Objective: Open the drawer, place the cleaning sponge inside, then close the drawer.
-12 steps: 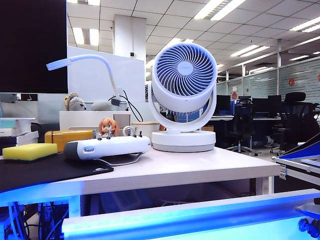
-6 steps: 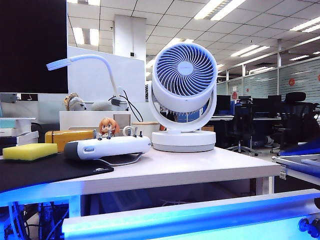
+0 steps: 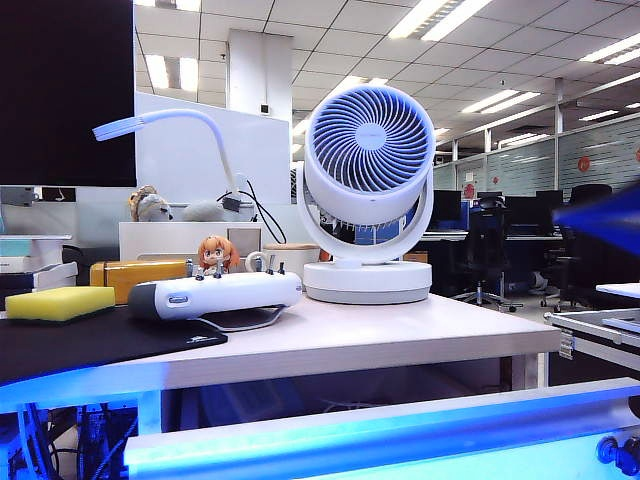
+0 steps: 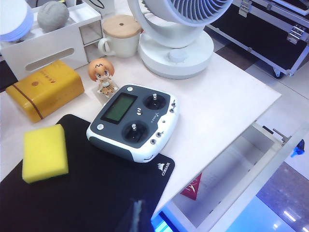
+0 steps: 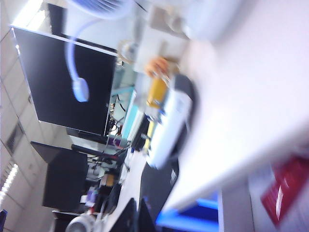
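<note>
Open-plan office point(image 3: 520, 200) with tiled ceiling point(image 3: 330, 30), strip lights point(image 3: 435, 15), black chairs point(image 3: 590, 235), white pillar point(image 3: 258, 90).

The right wrist view is strongly blurred: the table point(image 5: 251, 96), the white controller point(image 5: 166, 130) and the fan point(image 5: 96, 7) at the edge are only smeared shapes. Of the right gripper point(image 5: 136, 216) only dark finger tips show at the picture's edge, pressed together. In the exterior view a blue blurred streak point(image 3: 600, 215) at the right edge is the moving right gripper. The left gripper point(image 4: 137, 217) is cut off in its wrist view, only closed dark tips are visible. The drawer point(image 4: 241, 188) is cut by the edge, its inside mostly hidden. The cleaning sponge point(image 3: 58, 303) is fully visible at the exterior view's left.
</note>
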